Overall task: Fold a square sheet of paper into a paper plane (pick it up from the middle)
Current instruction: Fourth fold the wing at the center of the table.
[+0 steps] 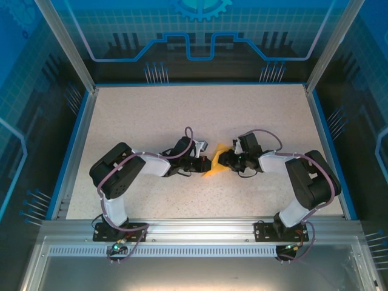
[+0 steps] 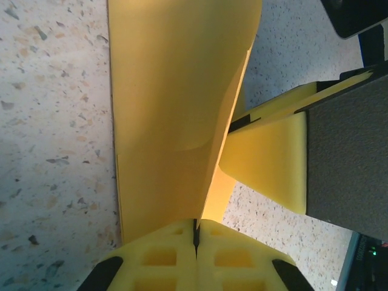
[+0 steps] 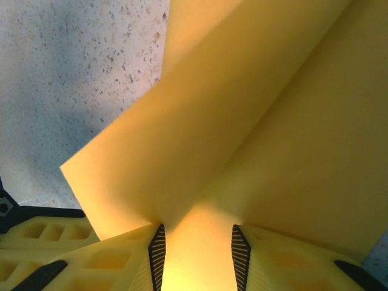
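Clamped in the left pincer (image 2: 195,229), whose jaws are shut on its edge, the square sheet of paper (image 2: 170,91) hangs over the mid worktop (image 2: 54,121). The right pincer (image 3: 197,242) has its jaws partly apart around the sheet, and I cannot tell whether it grips. I judge the task barely begun: only one loose bend shows, with no nose or wings.

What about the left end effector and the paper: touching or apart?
Touching. Left wrist view: the left end effector, shut, pinches the square sheet of paper at its edge.
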